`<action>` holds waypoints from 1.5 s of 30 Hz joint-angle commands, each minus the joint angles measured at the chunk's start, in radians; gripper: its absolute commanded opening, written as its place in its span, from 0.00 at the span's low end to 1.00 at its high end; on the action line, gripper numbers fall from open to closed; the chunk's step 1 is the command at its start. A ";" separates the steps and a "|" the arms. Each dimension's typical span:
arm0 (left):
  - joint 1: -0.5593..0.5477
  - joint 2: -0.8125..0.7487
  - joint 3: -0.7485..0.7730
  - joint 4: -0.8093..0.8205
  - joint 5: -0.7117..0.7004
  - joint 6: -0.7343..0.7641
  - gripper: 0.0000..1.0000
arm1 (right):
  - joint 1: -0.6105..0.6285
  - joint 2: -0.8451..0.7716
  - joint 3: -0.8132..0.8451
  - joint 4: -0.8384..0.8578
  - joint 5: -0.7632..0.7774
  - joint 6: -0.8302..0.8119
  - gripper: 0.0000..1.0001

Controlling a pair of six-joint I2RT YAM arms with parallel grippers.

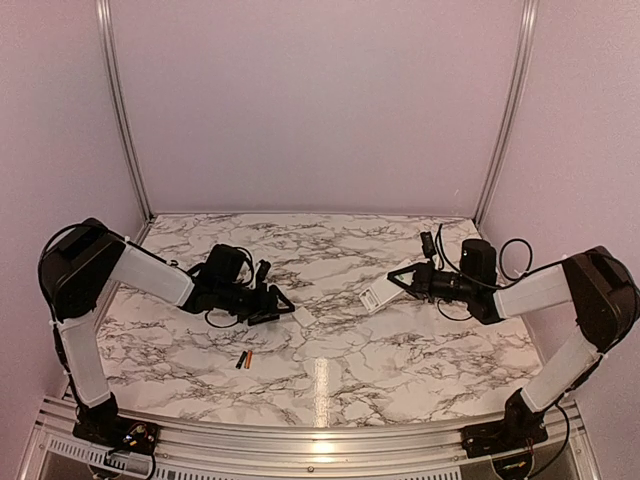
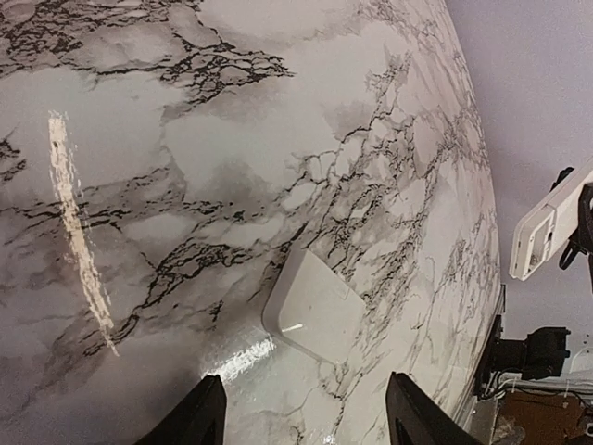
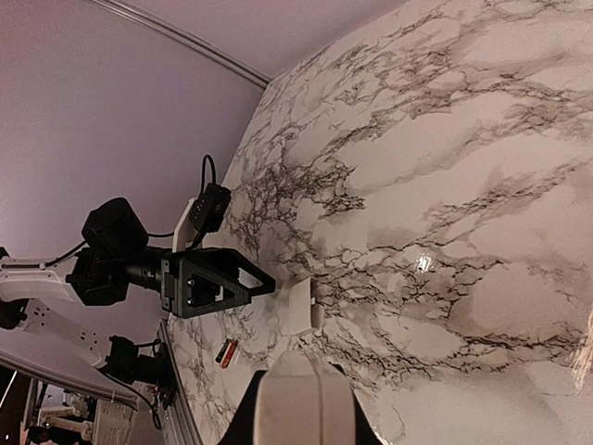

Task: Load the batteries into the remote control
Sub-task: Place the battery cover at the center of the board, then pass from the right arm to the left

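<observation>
- Remote control [image 1: 379,296] was off the table [image 1: 400,350], clamped at one end by the right gripper [image 1: 400,283]. The batteries [image 1: 243,358] lay side by side on the marble, well apart from it.
- Held by one end only, it could likely pivot or slip under a battery's push. The small round cells might also roll from a pinch.
- The left gripper [image 2: 304,413], spread wide and empty, hovered low over a loose white cover [image 2: 310,306]. Both arms reached inward.

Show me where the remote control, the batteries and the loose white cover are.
remote control [image 1: 379,296]: top view, middle of its body.
batteries [image 1: 241,361]: top view, the dark one.
white cover [image 2: 310,306]: left wrist view, its flat top.
</observation>
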 commanded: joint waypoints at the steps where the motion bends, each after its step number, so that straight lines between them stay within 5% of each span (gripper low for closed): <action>1: 0.005 -0.112 0.035 -0.223 -0.145 0.097 0.64 | 0.012 -0.024 0.002 0.011 -0.024 -0.002 0.00; 15: -0.035 -0.506 -0.152 -0.628 -0.373 0.198 0.43 | 0.101 0.015 0.011 0.007 -0.137 -0.034 0.00; 22: -0.096 -0.585 -0.188 -0.751 -0.448 0.173 0.36 | 0.132 0.029 0.026 -0.064 -0.166 -0.070 0.00; 26: -0.180 -0.594 -0.151 -0.635 -0.399 0.193 0.52 | 0.167 0.043 0.044 -0.095 -0.175 -0.086 0.00; 31: -0.243 -0.525 -0.108 -0.396 -0.266 0.193 0.60 | 0.232 0.071 0.089 -0.088 -0.215 -0.078 0.00; 45: -0.279 -0.307 -0.061 0.103 0.142 0.112 0.56 | 0.378 0.103 0.201 -0.069 -0.358 -0.079 0.00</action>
